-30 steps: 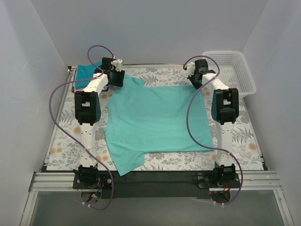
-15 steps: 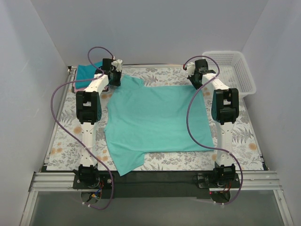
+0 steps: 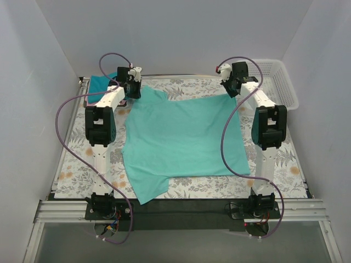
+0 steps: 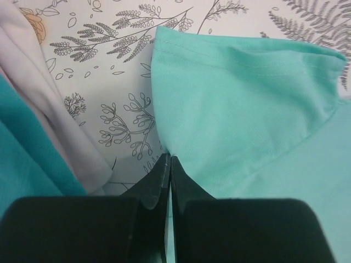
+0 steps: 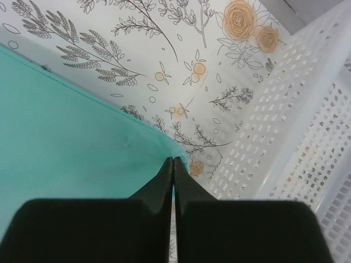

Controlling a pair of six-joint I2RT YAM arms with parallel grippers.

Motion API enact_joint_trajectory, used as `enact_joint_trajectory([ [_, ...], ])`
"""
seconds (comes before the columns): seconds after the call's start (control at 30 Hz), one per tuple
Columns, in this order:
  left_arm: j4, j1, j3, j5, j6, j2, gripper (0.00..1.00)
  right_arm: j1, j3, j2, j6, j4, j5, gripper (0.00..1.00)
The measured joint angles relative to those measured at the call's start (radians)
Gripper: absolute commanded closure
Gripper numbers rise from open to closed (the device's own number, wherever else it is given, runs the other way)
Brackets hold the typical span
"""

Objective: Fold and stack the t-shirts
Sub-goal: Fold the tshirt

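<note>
Since the earlier frame, the left tool had closed from half-open and the right arm had swung outward, carrying the right tool a little higher. The sea-green t-shirt lay spread flat on the worktop, in the same place as before.

The left tool's jaws were together, apparently pinching the shirt's shoulder edge at the base of the far left sleeve. The right tool's jaws were likewise together, nipping the shirt's far right corner. Judged purpose: paired grips on the far edge, so that it can be drawn toward the near edge in one even fold.

The darker teal-blue t-shirt and the pink t-shirt lay bunched just left of that sleeve. The basket stood just right of the pinched corner.
</note>
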Motion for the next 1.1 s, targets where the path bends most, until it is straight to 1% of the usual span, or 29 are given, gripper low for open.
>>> enact_joint_trajectory([
  [0.2,0.064,0.0,-0.14,0.032,0.015,-0.133,1.0,-0.002,-0.07,-0.077,-0.007,0.008,-0.013,0.99],
  [0.33,0.108,0.003,-0.208,0.062,0.037,-0.206,1.0,-0.008,-0.113,-0.089,-0.011,0.009,-0.021,0.99],
  [0.43,0.135,0.005,-0.285,0.086,0.058,-0.267,1.0,-0.014,-0.151,-0.098,-0.015,0.006,-0.023,0.99],
  [0.57,0.155,0.013,-0.381,0.113,0.086,-0.34,1.0,-0.024,-0.188,-0.124,-0.021,0.008,-0.033,0.99],
  [0.77,0.175,0.037,-0.534,0.149,0.13,-0.461,1.0,-0.036,-0.265,-0.212,-0.043,0.012,-0.072,0.99],
  [0.93,0.19,0.051,-0.637,0.183,0.174,-0.552,1.0,-0.047,-0.366,-0.285,-0.069,0.032,-0.105,0.99],
  [1.1,0.184,0.053,-0.724,0.215,0.208,-0.618,1.0,-0.053,-0.465,-0.314,-0.093,0.046,-0.119,0.99],
])
